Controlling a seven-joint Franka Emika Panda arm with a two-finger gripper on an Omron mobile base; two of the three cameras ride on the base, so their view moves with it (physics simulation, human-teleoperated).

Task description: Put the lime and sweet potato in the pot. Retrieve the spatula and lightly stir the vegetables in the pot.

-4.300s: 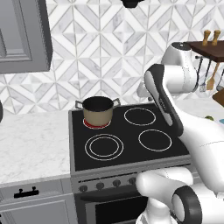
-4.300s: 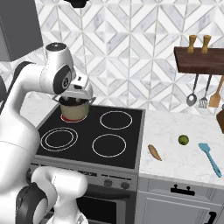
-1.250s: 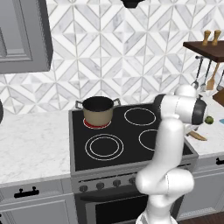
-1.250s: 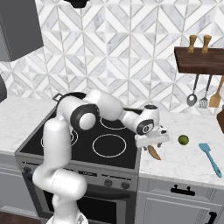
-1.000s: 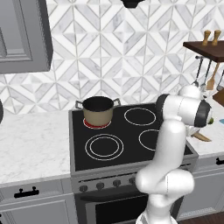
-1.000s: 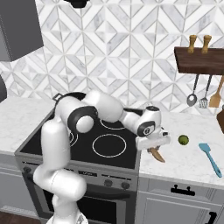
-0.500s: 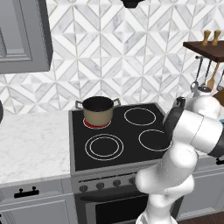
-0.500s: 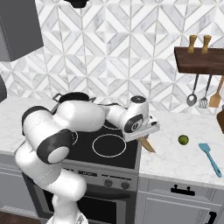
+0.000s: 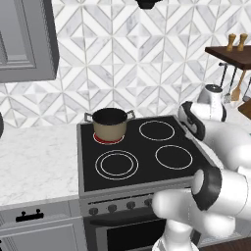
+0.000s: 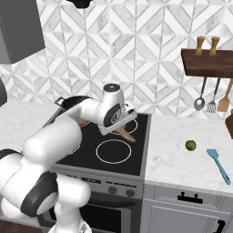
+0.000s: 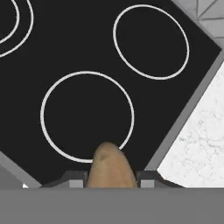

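1. I see the pot [image 9: 110,122] at centre-left of the left base view, standing on the back left burner, which glows red beneath it. Its inside reads dark and I make out nothing in it.
2. In the right base view the pot is almost wholly hidden behind my own white arm, so I cannot judge it from there.
3. My end effector [image 10: 124,131] sits at the centre of the right base view, over the stove [image 10: 136,159], clamped on the sweet potato [image 10: 125,134], whose tan tip pokes down and to the right.
4. The hand view shows the sweet potato [image 11: 110,167] rising at bottom centre between the two dark finger tips, above a burner ring, with white tabletop [image 11: 197,144] at the lower right.
5. The lime [image 10: 190,145] lies on the tabletop at the right of the right base view, well apart from the pot, near the blue spatula [image 10: 218,164].
6. In the left base view the arm covers the right side, hiding that tabletop.
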